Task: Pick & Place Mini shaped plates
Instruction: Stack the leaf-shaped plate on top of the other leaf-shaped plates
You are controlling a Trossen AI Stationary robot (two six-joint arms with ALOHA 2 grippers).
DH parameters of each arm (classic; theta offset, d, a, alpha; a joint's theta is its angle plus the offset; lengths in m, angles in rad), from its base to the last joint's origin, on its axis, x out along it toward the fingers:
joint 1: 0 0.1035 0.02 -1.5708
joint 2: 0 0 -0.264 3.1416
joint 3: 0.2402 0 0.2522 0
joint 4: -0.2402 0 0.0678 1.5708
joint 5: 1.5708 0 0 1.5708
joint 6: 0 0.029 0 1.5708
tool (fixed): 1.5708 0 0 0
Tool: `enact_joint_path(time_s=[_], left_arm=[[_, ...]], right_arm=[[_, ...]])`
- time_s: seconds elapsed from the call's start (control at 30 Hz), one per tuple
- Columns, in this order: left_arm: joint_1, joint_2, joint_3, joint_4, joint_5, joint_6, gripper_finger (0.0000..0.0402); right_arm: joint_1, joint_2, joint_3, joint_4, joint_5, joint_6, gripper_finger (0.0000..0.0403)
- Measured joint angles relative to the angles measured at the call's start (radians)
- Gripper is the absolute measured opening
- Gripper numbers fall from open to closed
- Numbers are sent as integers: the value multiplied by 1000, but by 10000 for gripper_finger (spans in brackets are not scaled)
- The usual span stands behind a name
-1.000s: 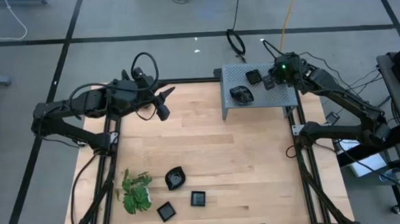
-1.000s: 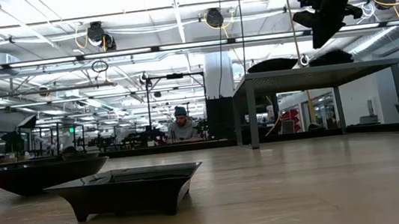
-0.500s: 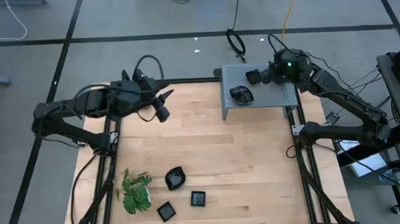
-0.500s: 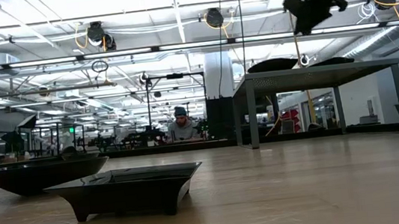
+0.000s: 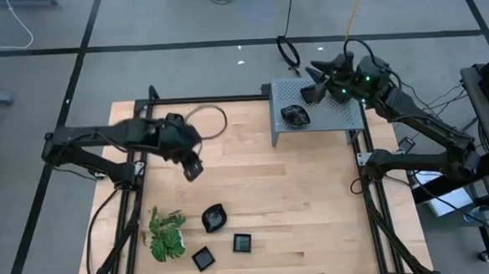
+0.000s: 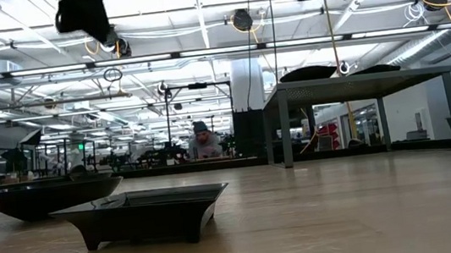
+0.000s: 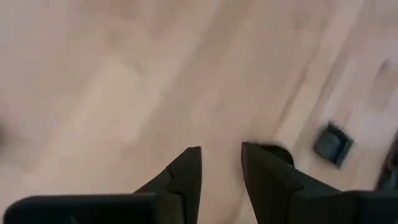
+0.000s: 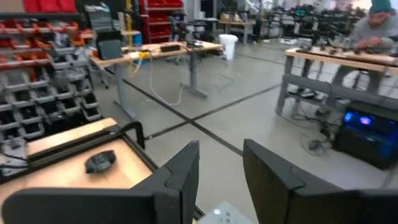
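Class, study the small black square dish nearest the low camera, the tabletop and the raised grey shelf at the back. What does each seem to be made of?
Small black square dish: probably glazed ceramic or moulded plastic; smooth, with glossy highlights.
Pale wooden tabletop: wood planks; board seams and grain show, matte.
Raised grey perforated shelf: likely painted metal; regular dots look like punched holes.

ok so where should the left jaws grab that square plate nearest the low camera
Take the square plate by one raised edge, coming straight down from above. It stands upright on short feet with a rim flaring outward, so one jaw can slip inside the rim and one outside. The left gripper, jaws open, is over bare table.
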Motion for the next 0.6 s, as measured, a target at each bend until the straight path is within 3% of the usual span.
enact_joint_path(time_s=[0.13, 0.37, 0.6], left_arm=[[-19, 19, -137, 74, 105, -69, 115], [-62, 48, -362, 328, 153, -290, 115], [-124, 63, -455, 461, 218, -370, 116]], right_arm=[[13, -1, 0, 16, -6, 0, 110], [24, 0, 0, -4, -6, 5, 110], [29, 0, 0, -17, -8, -5, 111]])
